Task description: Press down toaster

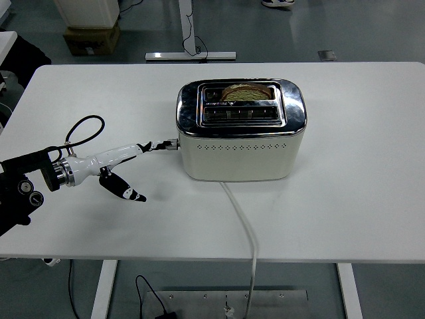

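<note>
A cream toaster (239, 156) with a chrome top stands at the middle of the white table (358, 199). A slice of brown bread (247, 92) sits low in its far slot, only the crust showing above the rim. My left hand (136, 166) reaches in from the left edge. Its long black-and-white fingers (113, 155) stretch out to the small lever (172, 142) on the toaster's left end, and the fingertip touches it. The thumb (123, 188) points down toward the table. The hand holds nothing. The right arm is out of view.
The toaster's white cord (246, 226) runs from its front over the table's near edge. A black cable loop (83, 129) arches above my left wrist. On the floor behind the table are a cardboard box (91, 36) and a white stand base (191, 56).
</note>
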